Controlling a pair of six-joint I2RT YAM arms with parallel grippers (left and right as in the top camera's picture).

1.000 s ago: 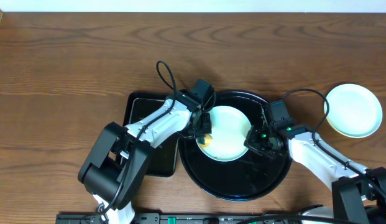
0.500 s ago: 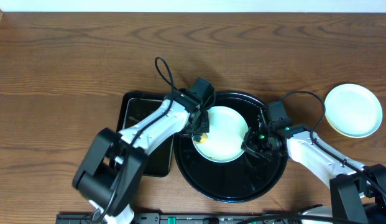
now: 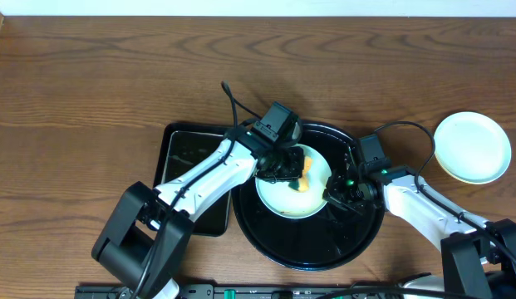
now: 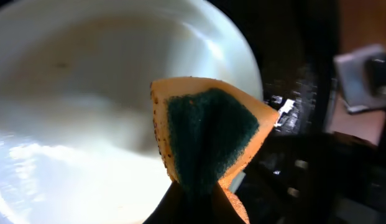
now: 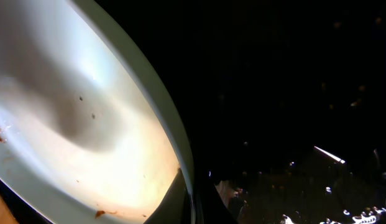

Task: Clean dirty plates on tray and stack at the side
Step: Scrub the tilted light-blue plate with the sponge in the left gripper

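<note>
Mid-scrub: left tool point(image 3: 289, 169) pinches orange-green sponge point(image 4: 205, 134) on pale round plate point(image 3: 292, 199); right tool point(image 3: 336, 193) clamps rim (brown specks show; wipe those next).

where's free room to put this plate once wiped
Bare wood runs along the far side of the table, behind both trays, and left of the rectangular tray. The strip between the round tray and the plate at the right is crossed by a cable. It is crowded over the smeared plate, where the left gripper with the sponge and the right gripper meet.
</note>
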